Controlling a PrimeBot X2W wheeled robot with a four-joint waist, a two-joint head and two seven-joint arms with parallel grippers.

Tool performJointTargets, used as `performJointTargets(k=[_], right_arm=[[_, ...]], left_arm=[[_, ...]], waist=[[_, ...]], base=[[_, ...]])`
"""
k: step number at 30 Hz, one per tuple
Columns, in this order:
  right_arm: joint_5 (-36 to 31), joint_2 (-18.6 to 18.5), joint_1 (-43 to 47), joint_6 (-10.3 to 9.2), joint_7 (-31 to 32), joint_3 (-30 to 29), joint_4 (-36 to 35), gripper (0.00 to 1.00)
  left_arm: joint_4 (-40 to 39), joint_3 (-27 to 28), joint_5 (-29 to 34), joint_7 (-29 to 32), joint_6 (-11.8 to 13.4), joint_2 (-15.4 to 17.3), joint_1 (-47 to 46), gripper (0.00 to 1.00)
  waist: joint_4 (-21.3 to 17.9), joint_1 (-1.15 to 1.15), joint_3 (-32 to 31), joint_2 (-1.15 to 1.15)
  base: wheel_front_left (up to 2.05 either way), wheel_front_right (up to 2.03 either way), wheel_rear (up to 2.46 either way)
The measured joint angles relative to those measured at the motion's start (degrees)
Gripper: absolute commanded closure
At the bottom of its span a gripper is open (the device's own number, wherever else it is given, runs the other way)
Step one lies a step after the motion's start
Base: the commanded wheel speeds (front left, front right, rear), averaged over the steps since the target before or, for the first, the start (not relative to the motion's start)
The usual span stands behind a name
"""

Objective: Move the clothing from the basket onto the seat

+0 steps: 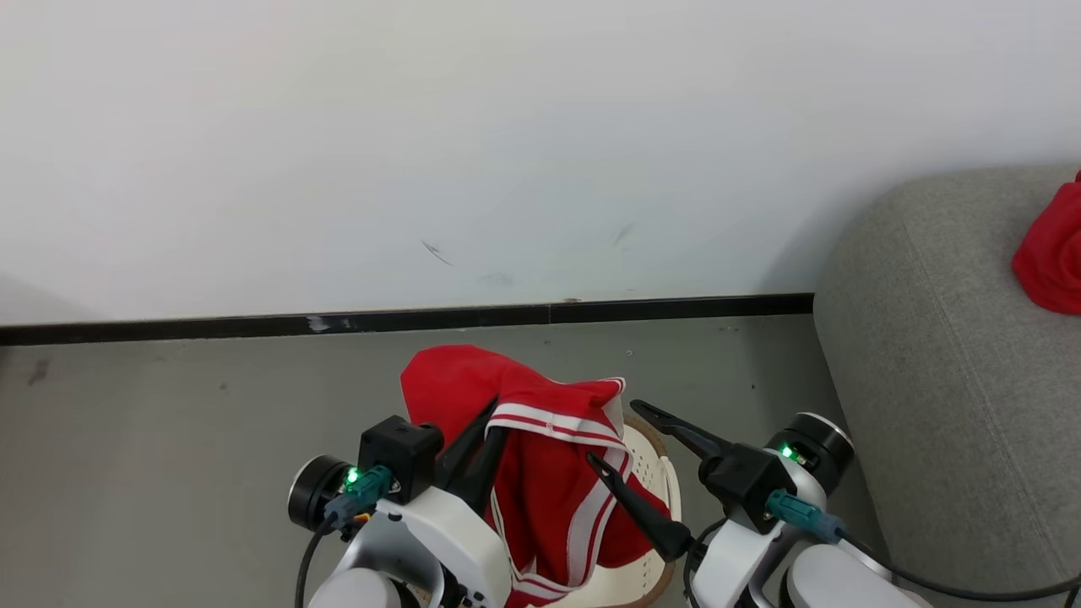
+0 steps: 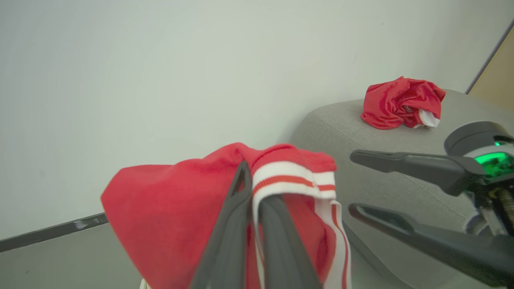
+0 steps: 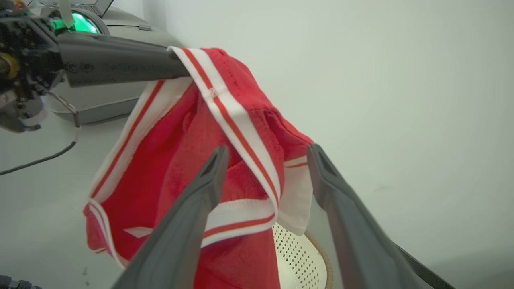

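Note:
My left gripper [image 1: 488, 426] is shut on the white-striped hem of a red piece of clothing [image 1: 549, 490], holding it up so it hangs over the basket [image 1: 654, 473]. The left wrist view shows the two fingers [image 2: 225, 241] pressed together on that clothing [image 2: 168, 208]. My right gripper [image 1: 612, 432] stands open just right of the hanging fabric, its fingers apart with the cloth [image 3: 176, 160] in front of them and nothing pinched. A cream perforated wall of the basket [image 3: 297, 257] shows below. The grey seat [image 1: 929, 380] is at the right.
A second bunched red garment [image 2: 401, 102] lies on top of the seat [image 2: 361, 176]. A white wall with a black baseboard [image 1: 422, 321] runs behind the basket. Grey floor [image 1: 169, 422] spreads to the left.

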Motion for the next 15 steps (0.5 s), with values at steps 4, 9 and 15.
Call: performJointTargets(k=[4,9,15], right_arm=[[0.01,-1.07,-1.37,0.00,0.00,3.01,0.31,0.00],[0.08,-1.99,-2.68,0.00,0.01,5.41,0.53,0.00],[1.04,-2.97,-4.12,0.00,0.00,7.42,1.38,0.00]], left_arm=[[-2.03,-1.59,-0.01,1.70,-0.01,0.10,1.21,1.00],[-3.80,-2.88,0.00,3.26,-0.20,0.32,1.84,1.00],[-7.04,-4.90,-0.45,5.32,-0.97,0.54,3.03,1.00]], waist=[[0.59,0.00,-1.02,0.00],[1.11,0.00,-1.76,0.00],[1.64,0.00,-2.42,0.00]], base=[[0.00,0.00,0.00],[0.00,0.00,0.00],[0.00,0.00,0.00]])
